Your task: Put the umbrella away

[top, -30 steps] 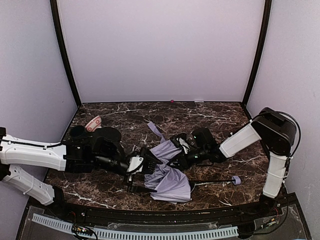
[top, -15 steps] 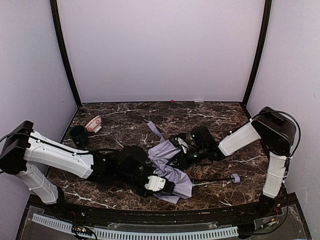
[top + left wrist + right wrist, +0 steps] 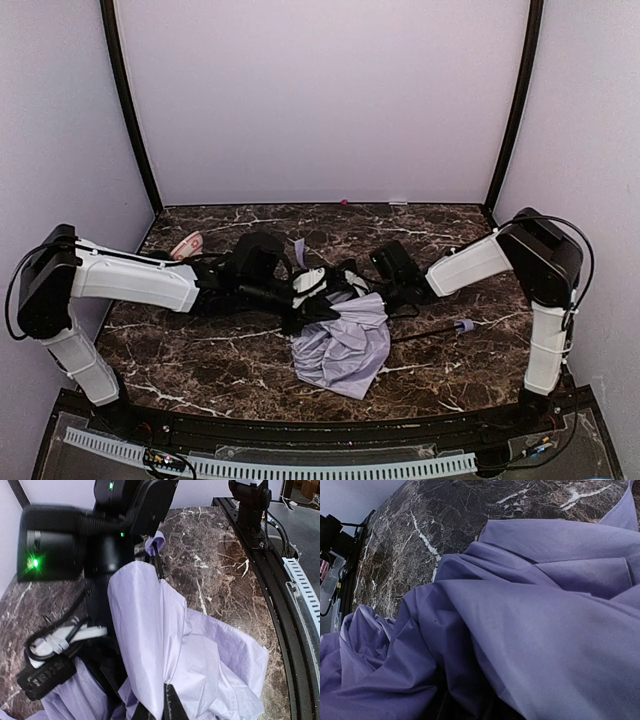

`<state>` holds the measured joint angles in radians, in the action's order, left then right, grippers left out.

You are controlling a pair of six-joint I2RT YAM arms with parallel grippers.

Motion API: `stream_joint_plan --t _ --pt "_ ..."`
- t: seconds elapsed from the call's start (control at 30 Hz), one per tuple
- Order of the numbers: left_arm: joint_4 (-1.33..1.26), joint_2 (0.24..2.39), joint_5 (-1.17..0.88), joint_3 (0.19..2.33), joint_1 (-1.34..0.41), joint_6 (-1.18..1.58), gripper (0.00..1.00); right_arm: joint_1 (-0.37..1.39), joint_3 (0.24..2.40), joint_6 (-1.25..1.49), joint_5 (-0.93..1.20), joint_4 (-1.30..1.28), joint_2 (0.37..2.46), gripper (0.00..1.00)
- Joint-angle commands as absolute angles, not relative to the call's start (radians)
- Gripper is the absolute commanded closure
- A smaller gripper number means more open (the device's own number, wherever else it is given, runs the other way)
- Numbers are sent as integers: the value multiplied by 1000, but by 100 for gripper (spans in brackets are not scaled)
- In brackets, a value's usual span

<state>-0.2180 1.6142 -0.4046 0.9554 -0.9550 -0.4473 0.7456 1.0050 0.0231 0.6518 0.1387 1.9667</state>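
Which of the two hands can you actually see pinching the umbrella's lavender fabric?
The left hand: in its wrist view, the dark fingertips meet on a fold of the umbrella canopy. The other's wrist camera shows only fabric, no fingers.

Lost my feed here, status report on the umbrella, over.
Left gripper shut on umbrella canopy. Right gripper in the fabric, grip unclear. Bowl far left, clear.

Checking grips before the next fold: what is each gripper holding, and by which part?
Left gripper pinches a fold of the umbrella canopy. Right gripper is buried in fabric; its hold cannot be told.
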Motion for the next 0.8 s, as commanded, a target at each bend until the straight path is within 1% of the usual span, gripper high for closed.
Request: stream_joint_plan --t 0.0,0.13,0.27,0.43,0.57,0.67,0.77 --pt "-233 1707 -426 957 -887 -361 100 741 1029 -66 706 5 2001 71" --pt "-216 1789 -454 942 -852 -349 100 732 1066 -88 745 -14 1996 70" --pt "-172 1872 -474 937 -841 -360 100 704 1089 -54 807 17 1969 68" --pt "-100 1922 -496 938 -821 -375 100 662 1076 49 841 101 1902 58" --pt "-88 1930 -556 932 -785 -364 100 608 1041 173 847 178 1839 56" --pt "-91 1931 -586 932 -770 -363 100 576 999 177 815 173 1762 54" --pt "-90 1942 -639 938 -755 -355 100 560 954 119 702 114 1648 52"
